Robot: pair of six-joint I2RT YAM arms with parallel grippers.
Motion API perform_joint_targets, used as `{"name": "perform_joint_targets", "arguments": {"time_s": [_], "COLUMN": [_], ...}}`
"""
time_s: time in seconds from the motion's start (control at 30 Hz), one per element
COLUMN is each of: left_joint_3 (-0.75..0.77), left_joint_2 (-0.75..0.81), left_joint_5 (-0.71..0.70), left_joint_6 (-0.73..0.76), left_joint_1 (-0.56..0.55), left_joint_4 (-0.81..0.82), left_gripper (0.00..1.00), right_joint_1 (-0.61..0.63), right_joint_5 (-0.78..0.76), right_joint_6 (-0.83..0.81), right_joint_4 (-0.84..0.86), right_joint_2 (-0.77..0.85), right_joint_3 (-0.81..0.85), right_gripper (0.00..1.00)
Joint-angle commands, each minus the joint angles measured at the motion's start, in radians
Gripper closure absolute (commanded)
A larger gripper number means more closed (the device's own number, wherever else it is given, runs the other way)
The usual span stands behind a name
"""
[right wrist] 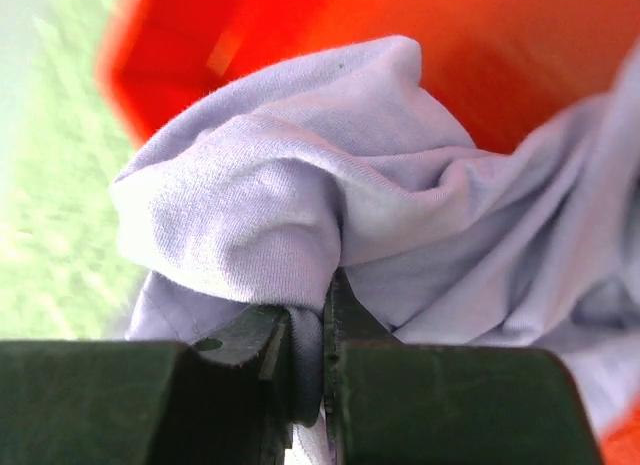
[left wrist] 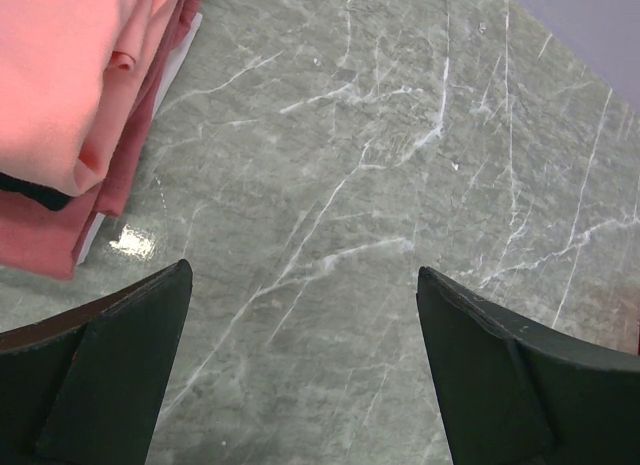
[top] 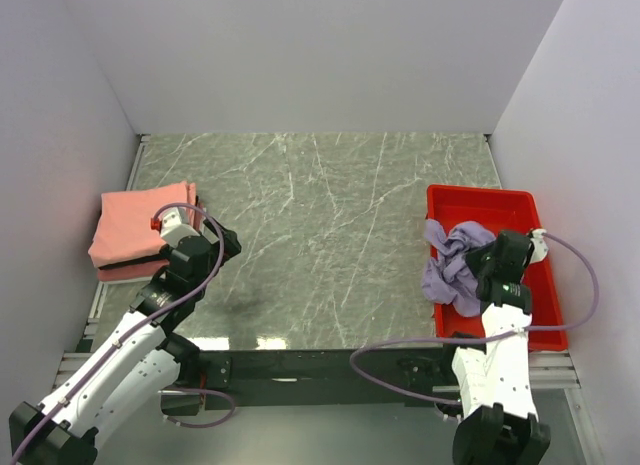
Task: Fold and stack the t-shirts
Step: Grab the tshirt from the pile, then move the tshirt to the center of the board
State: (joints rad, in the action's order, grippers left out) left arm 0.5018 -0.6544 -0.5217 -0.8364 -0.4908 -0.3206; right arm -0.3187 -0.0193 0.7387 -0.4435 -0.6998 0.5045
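Right wrist view: the unfolded purple shirt [right wrist: 300,185] in the tray [right wrist: 300,25] was pinched by the right gripper [right wrist: 318,315]; pink shirts [top: 135,230] were stacked well left of the tray, left gripper [left wrist: 303,275] spread wide.

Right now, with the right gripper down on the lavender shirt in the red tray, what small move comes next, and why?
Probably a short lift straight up. The right gripper is shut on a fold of the lavender shirt, which lies crumpled in the red tray, partly over its rim; raising it should free the cloth for the table.
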Motion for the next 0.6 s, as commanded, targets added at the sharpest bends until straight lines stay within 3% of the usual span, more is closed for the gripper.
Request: {"name": "perform_joint_targets", "arguments": {"time_s": [0.0, 0.37, 0.57], "left_joint_3": [0.038, 0.035, 0.037], "left_joint_2": [-0.005, -0.002, -0.001], "left_joint_5": [-0.017, 0.0, -0.003], "left_joint_6": [-0.013, -0.012, -0.012], "left_joint_1": [-0.003, -0.003, -0.003], "left_joint_4": [0.017, 0.031, 0.028], "left_gripper": [0.01, 0.01, 0.01], "right_joint_1": [0.0, 0.01, 0.133], "right_joint_5": [-0.047, 0.04, 0.021], "right_joint_6": [-0.024, -0.087, -0.127], "right_joint_4": [0.011, 0.064, 0.084], "right_joint_2": [0.065, 0.057, -0.038], "right_joint_3": [0.123, 0.293, 0.436], "right_gripper": [1.0, 1.0, 1.0]}}
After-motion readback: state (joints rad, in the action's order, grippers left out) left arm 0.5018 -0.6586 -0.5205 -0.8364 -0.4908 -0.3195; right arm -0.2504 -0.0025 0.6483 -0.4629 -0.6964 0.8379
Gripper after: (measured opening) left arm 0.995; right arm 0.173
